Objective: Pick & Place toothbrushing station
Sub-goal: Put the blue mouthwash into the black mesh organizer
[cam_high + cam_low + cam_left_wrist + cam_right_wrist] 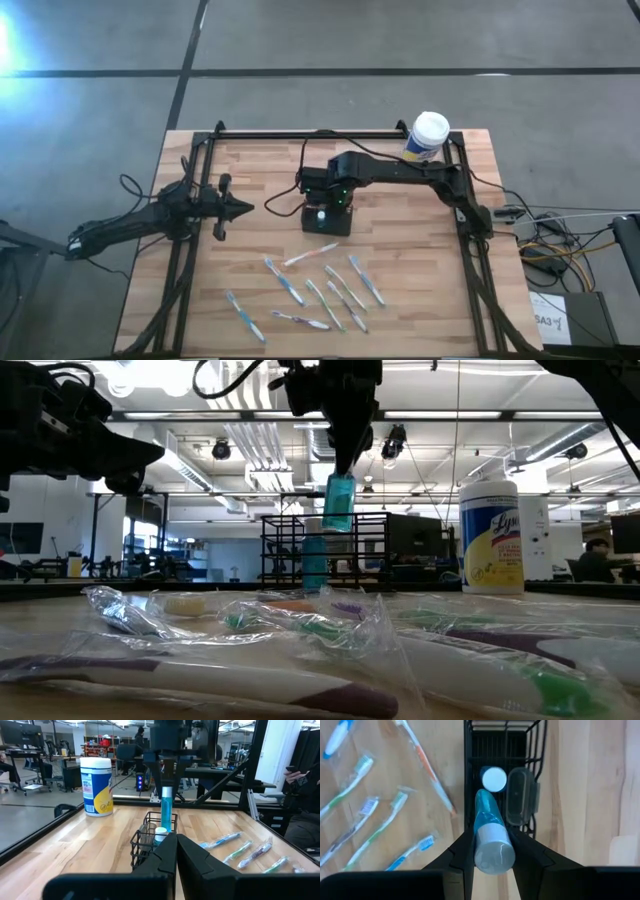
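While the right gripper [492,851] hangs over the holder [327,217], these lines give the scene.
Right gripper: fingers clamped on a blue tube [489,831], held upright with its grey end toward the wrist.
Tube: its lower end points down into the holder; whether it touches the bottom is hard to judge.
Holder: black mesh box at mid-table, just far of the toothbrushes [313,290]; it stands upright.
Holder contents: a white-capped item [494,778] in one compartment and a clear rounded case [520,795] beside it, possibly on the rim.
Left gripper [176,851]: fingers together, holding nothing, left of the holder and well apart from it, pointing toward it.
Toothbrushes: wrapped in clear plastic, scattered flat on the near half of the table.
Canister [427,136]: white lid, yellow label, at the far right edge of the table.
Table [250,165]: pale wood planks inside a black frame.
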Controlling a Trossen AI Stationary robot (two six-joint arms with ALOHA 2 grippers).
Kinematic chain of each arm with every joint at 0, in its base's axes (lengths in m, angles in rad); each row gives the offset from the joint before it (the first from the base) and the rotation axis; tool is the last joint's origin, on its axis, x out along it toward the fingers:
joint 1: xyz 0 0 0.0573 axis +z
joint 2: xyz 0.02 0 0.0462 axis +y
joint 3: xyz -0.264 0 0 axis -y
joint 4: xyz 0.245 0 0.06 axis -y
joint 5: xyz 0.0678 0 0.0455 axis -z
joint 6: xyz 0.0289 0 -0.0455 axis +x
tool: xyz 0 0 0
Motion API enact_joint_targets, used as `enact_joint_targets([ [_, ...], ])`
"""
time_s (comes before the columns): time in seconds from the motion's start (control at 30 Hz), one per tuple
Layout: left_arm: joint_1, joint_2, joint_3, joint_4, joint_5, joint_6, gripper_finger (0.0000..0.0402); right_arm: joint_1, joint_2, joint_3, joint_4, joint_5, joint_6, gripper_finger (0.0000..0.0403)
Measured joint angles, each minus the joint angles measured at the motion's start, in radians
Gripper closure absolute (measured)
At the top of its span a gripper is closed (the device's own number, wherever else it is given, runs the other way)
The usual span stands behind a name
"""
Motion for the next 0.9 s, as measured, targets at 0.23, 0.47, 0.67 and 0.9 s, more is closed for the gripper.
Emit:
enact_joint_targets([
  [0.23,0.000,0.000,0.000,0.000,0.000,0.000,0.0390,-0.001,0.000,-0.051,0.032,0.000,-0.013,0.0312],
  [0.47,0.000,0.000,-0.001,0.000,0.000,-0.001,0.0390,-0.001,0.000,-0.135,0.120,0.000,-0.028,0.0312],
  [0.67,0.000,0.000,-0.002,-0.001,0.000,-0.003,0.0390,0.007,0.000,-0.175,0.163,0.030,-0.052,0.0312],
  [0.9,0.000,0.000,-0.002,-0.001,0.000,-0.004,0.0390,0.008,0.000,-0.206,0.182,0.051,-0.048,0.0312],
])
